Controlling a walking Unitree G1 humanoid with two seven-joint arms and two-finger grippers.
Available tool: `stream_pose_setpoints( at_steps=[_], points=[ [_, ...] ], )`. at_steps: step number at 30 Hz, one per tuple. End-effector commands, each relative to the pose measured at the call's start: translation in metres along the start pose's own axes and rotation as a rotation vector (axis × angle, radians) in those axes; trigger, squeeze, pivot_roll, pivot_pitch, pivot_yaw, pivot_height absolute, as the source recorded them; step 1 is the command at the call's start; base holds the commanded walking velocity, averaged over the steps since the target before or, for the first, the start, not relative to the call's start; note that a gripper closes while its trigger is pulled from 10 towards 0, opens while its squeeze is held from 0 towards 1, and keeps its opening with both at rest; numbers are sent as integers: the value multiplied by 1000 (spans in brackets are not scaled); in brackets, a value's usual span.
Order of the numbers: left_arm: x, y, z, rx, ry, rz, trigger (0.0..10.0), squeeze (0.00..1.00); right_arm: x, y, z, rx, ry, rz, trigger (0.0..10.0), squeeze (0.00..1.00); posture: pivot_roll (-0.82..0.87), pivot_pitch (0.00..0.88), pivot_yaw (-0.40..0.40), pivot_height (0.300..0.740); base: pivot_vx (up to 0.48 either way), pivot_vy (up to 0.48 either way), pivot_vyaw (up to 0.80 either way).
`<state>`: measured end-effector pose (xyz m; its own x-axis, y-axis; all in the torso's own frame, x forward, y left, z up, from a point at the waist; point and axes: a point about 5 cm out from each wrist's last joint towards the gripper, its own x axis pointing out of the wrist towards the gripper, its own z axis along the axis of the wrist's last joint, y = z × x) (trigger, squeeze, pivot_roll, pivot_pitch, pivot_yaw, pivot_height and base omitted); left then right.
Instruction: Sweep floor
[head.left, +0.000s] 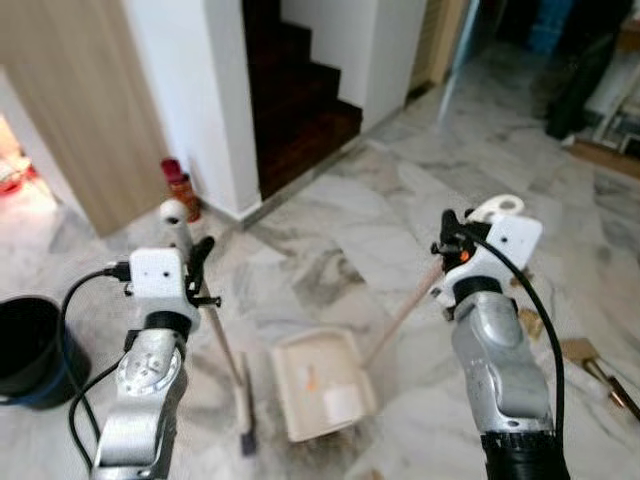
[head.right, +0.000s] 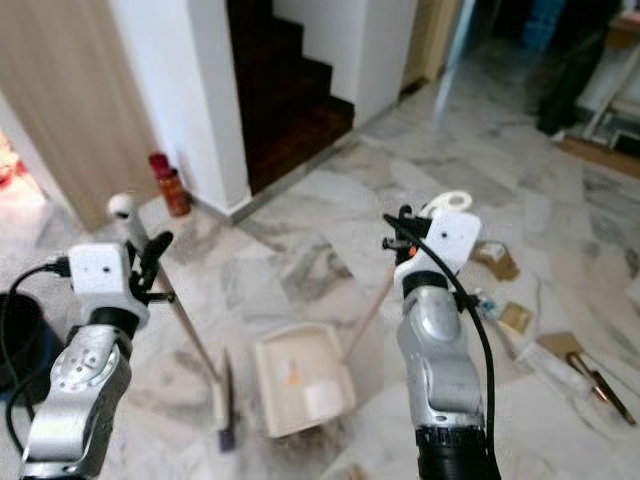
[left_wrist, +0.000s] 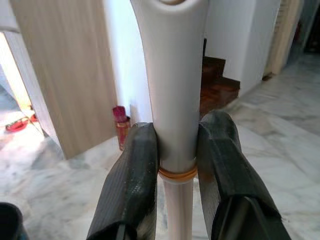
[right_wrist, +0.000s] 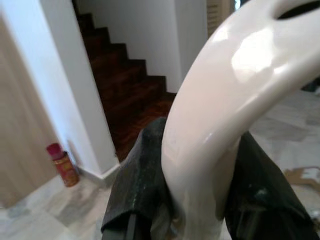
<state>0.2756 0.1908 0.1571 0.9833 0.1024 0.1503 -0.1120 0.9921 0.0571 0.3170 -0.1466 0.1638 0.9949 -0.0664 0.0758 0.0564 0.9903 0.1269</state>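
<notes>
My left gripper (head.left: 198, 262) is shut on the white handle of a broom (head.left: 222, 345), whose brush head rests on the marble floor (head.left: 330, 240) just left of the dustpan. In the left wrist view both fingers (left_wrist: 131, 185) clamp the broom handle (left_wrist: 172, 100). My right gripper (head.left: 452, 240) is shut on the curved white grip of the dustpan handle (right_wrist: 220, 115). The cream dustpan (head.left: 318, 385) lies flat on the floor between my arms, with a small orange scrap and pale debris inside. Its long handle (head.left: 400, 318) slants up to the right gripper.
A black bucket (head.left: 30, 350) stands at my left. A red spray can (head.left: 180, 190) sits by the white wall corner. Dark wooden stairs (head.left: 300, 100) rise behind. Cardboard scraps and litter (head.left: 575, 350) lie on the floor at the right.
</notes>
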Motion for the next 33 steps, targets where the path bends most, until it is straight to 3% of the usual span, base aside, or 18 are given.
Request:
stream_pose_setpoints(
  at_steps=[1, 22, 33],
  points=[
    [1, -5, 13, 7, -56, -18, 10000, 0, 2, 2, 14, 36, -58, 17, 10000, 0, -37, 56, -11, 740, 0, 450, 0],
    [-2, -10, 11, 7, -54, -40, 10000, 0, 1, 6, 13, 35, -56, 45, 10000, 0, -37, 16, -15, 740, 0, 447, 0],
    [-1, -10, 12, 13, -53, -44, 10000, 0, 2, 10, 13, 44, -50, 55, 10000, 0, -30, 43, -16, 740, 0, 446, 0]
  ],
)
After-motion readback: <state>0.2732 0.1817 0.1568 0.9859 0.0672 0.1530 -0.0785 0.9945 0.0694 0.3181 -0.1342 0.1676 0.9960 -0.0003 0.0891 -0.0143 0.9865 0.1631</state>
